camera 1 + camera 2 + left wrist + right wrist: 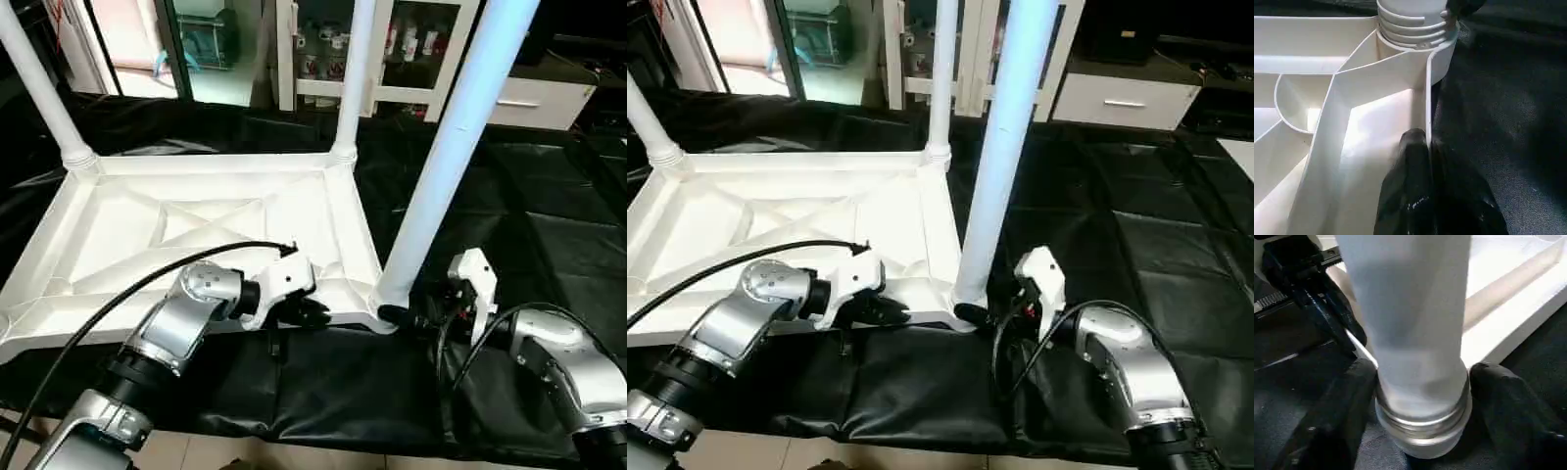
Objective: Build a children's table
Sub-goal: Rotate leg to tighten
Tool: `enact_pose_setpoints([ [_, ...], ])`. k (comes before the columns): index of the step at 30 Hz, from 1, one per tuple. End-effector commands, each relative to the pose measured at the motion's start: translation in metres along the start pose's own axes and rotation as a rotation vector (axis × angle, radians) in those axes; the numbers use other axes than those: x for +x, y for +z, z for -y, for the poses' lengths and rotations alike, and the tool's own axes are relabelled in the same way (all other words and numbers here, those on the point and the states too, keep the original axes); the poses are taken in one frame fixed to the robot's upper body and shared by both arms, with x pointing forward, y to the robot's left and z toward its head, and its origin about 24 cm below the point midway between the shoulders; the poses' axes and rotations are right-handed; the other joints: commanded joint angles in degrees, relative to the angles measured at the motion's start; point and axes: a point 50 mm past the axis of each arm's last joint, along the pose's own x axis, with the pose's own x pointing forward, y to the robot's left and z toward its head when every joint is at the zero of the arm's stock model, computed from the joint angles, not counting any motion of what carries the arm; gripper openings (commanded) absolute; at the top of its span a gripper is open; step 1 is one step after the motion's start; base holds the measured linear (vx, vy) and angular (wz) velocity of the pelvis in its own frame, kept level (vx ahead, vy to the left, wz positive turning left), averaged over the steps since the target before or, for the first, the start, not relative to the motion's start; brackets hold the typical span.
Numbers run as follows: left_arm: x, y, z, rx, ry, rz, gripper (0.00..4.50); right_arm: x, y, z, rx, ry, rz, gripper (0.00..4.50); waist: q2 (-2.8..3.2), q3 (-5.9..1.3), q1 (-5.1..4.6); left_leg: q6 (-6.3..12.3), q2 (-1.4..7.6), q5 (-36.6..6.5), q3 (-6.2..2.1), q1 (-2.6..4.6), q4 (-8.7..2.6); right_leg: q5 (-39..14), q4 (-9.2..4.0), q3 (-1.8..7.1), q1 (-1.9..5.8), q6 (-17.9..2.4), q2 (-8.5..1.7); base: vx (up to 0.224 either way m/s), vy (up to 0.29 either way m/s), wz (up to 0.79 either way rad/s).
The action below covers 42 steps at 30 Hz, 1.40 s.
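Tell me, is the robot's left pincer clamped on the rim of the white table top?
Yes: in the left wrist view the left pincer is shut on the thin rim wall of the table top.

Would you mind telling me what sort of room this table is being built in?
Probably a living room rather than a lab or workshop: a work table draped in black sheeting, white cabinets with glass doors holding bottles, and a drawer unit behind.

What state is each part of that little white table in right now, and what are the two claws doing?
Table top: upside down on the black sheet, ribs up.
Two far legs: standing in their corner sockets.
Near leg: upright in the near corner socket.
Left gripper: shut on the top's rim.
Right gripper: fingers either side of the near leg's base.
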Motion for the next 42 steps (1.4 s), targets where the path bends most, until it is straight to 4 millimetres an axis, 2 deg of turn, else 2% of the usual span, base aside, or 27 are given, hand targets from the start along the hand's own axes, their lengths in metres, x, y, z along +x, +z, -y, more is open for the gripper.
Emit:
enact_pose_setpoints([
  [1,0.0,0.008,0.003,-0.003,-0.023,0.075,0.0,0.0,0.0,0.0,0.001,0.007,0.008,2.94,-0.97,-3.53,0.35,5.06,5.29,-6.17,-2.38,0.79,-4.1,-6.39,-3.71,2.77,2.31,-15.18,-5.17,0.0,0.0,0.0],
  [7,0.0,0.007,0.003,-0.006,-0.025,0.07,0.0,0.002,-0.001,-0.001,0.001,0.005,0.011,2.55,-1.0,-3.55,0.36,5.03,5.29,-6.22,-2.38,0.84,-4.07,-6.37,-3.68,2.76,2.34,-15.31,-5.17,0.0,0.0,0.0],
  [11,0.005,0.007,-0.001,-0.014,0.012,0.051,0.0,0.006,-0.002,0.001,0.01,-0.063,0.036,2.48,-1.08,-3.49,0.26,4.79,5.2,-6.62,-2.35,0.75,-4.07,-7.21,-3.78,2.76,2.3,-15.22,-5.21,0.0,0.0,0.0],
  [13,0.015,0.011,-0.01,-0.037,0.091,0.05,0.0,0.013,-0.005,0.006,0.03,-0.166,0.027,2.42,-1.01,-3.4,0.2,4.1,5.2,-7.38,-2.35,0.85,-4.14,-8.79,-3.99,2.8,2.15,-14.89,-5.15,0.0,0.0,0.0],
  [15,0.022,0.015,-0.016,-0.059,0.151,0.054,0.0,0.017,-0.008,0.008,0.045,-0.232,0.016,2.33,-1.02,-3.28,0.07,2.08,5.1,-9.85,-2.43,1.21,-4.29,-13.13,-4.44,2.73,1.89,-14.1,-5.12,0.0,0.0,0.0],
  [16,0.029,0.02,-0.021,-0.079,0.198,0.056,0.0,0.021,-0.011,0.01,0.06,-0.296,0.001,2.31,-1.08,-3.25,0.01,1.44,5.15,-10.13,-2.65,0.84,-4.48,-14.18,-4.52,2.73,2.32,-13.28,-5.26,0.0,0.0,0.0],
  [17,0.029,0.02,-0.021,-0.079,0.198,0.056,0.0,0.021,-0.011,0.01,0.06,-0.296,0.001,2.31,-0.93,-3.11,0.1,1.2,5.22,-10.87,-2.54,1.16,-4.53,-15.0,-4.76,2.8,1.93,-12.91,-5.19,0.0,0.0,0.0],
  [18,0.034,0.025,-0.025,-0.098,0.243,0.058,0.0,0.024,-0.014,0.012,0.071,-0.365,-0.016,2.18,-0.93,-3.1,-0.01,0.59,5.13,-12.13,-2.48,1.44,-4.49,-15.97,-4.94,2.87,1.62,-12.57,-5.11,0.0,0.0,0.0],
  [19,0.041,0.033,-0.032,-0.138,0.321,0.063,0.0,0.028,-0.019,0.018,0.099,-0.522,-0.046,2.18,-1.05,-3.13,-0.04,0.45,5.04,-12.22,-2.57,1.26,-4.58,-16.21,-4.93,2.87,1.83,-12.32,-5.16,0.0,0.0,0.0],
  [20,0.042,0.033,-0.033,-0.143,0.33,0.064,0.0,0.028,-0.019,0.019,0.103,-0.543,-0.05,2.13,-1.08,-3.23,-0.08,-0.11,4.95,-11.72,-2.6,1.35,-4.66,-16.01,-4.9,2.85,1.71,-12.0,-5.0,0.0,0.0,0.0],
  [21,0.048,0.039,-0.038,-0.175,0.396,0.062,0.0,0.029,-0.023,0.025,0.145,-0.73,-0.065,2.09,-0.86,-3.31,-0.22,-0.77,4.94,-11.1,-2.65,1.33,-4.71,-15.05,-4.82,2.88,1.67,-11.98,-5.0,0.0,0.0,0.0],
  [22,0.051,0.042,-0.041,-0.188,0.425,0.058,0.0,0.031,-0.025,0.027,0.17,-0.816,-0.066,2.09,-0.88,-3.4,-0.21,-0.91,4.85,-10.62,-2.64,1.28,-4.66,-14.22,-4.76,2.89,1.69,-12.04,-5.02,0.0,0.0,0.0],
  [23,0.052,0.043,-0.041,-0.186,0.433,0.058,0.0,0.032,-0.025,0.027,0.178,-0.825,-0.065,2.07,-0.93,-3.5,-0.13,-0.87,4.81,-10.41,-2.71,1.25,-4.64,-13.23,-4.73,2.88,1.81,-12.09,-5.17,0.0,0.0,0.0],
  [25,0.057,0.048,-0.043,-0.172,0.472,0.057,0.0,0.041,-0.026,0.024,0.221,-0.874,-0.06,2.05,-0.77,-3.58,0.11,0.5,4.74,-8.92,-2.47,1.27,-4.41,-9.34,-4.61,3.0,1.87,-12.47,-5.1,0.0,0.0,0.0],
  [27,0.064,0.054,-0.043,-0.155,0.475,0.06,0.0,0.055,-0.023,0.017,0.19,-0.858,-0.064,2.03,-0.87,-3.58,0.21,1.45,4.63,-8.5,-2.42,1.1,-4.39,-9.05,-4.64,2.96,2.03,-12.51,-5.17,0.0,0.0,0.0],
  [30,0.069,0.058,-0.04,-0.143,0.443,0.071,0.0,0.07,-0.01,0.006,0.124,-0.707,-0.007,2.02,-0.81,-3.45,0.31,1.8,4.88,-9.5,-2.61,1.03,-4.56,-10.69,-4.76,2.89,2.21,-11.84,-5.24,0.0,0.0,0.0],
  [33,0.068,0.055,-0.04,-0.137,0.436,0.062,0.0,0.07,-0.006,0.006,0.156,-0.678,0.042,2.02,-0.92,-3.39,0.26,1.79,4.94,-10.21,-2.64,1.06,-4.68,-11.12,-4.8,2.9,2.16,-11.71,-5.22,0.0,0.0,0.0],
  [34,0.067,0.053,-0.039,-0.127,0.428,0.057,0.0,0.068,-0.004,0.006,0.163,-0.663,0.06,2.56,-0.99,-3.4,0.34,1.98,4.95,-10.2,-2.62,1.05,-4.65,-11.23,-4.8,2.94,2.18,-11.7,-5.3,0.0,0.0,0.0],
  [35,0.065,0.049,-0.039,-0.119,0.411,0.051,0.0,0.065,-0.002,0.006,0.169,-0.648,0.078,2.69,-1.04,-3.35,0.36,2.08,4.96,-10.28,-2.64,1.02,-4.69,-11.51,-4.88,2.94,2.19,-11.6,-5.34,0.0,0.0,0.0],
  [38,0.06,0.043,-0.035,-0.094,0.361,0.047,0.0,0.057,0.0,0.008,0.167,-0.634,0.102,2.89,-1.0,-3.4,0.51,2.71,5.01,-9.79,-2.72,0.79,-4.68,-11.02,-4.8,2.94,2.36,-11.26,-5.43,0.0,0.0,0.0],
  [39,0.059,0.04,-0.035,-0.098,0.354,0.042,0.0,0.054,0.0,0.009,0.163,-0.629,0.107,3.04,-1.06,-3.38,0.1,2.94,5.07,-9.42,-2.89,0.4,-4.79,-10.63,-4.64,2.82,2.58,-11.58,-5.45,0.0,0.0,0.0],
  [40,0.056,0.037,-0.032,-0.087,0.32,0.044,0.0,0.05,0.001,0.011,0.157,-0.637,0.113,3.11,-0.96,-3.44,0.15,2.93,5.08,-9.54,-2.83,0.65,-4.71,-10.84,-4.71,2.81,2.38,-11.7,-5.48,0.0,0.0,0.0],
  [41,0.055,0.037,-0.031,-0.083,0.312,0.045,0.0,0.049,0.001,0.012,0.156,-0.639,0.114,3.14,-1.08,-3.48,-0.06,3.03,5.07,-9.19,-2.69,0.64,-4.61,-10.64,-4.68,2.88,2.29,-12.14,-5.44,0.0,0.0,0.0],
  [42,0.052,0.033,-0.028,-0.078,0.28,0.045,0.0,0.042,0.003,0.014,0.153,-0.642,0.125,3.21,-0.94,-3.49,-0.01,3.01,5.12,-8.93,-2.71,0.67,-4.62,-10.27,-4.56,2.9,2.21,-12.27,-5.41,0.0,0.0,0.0],
])
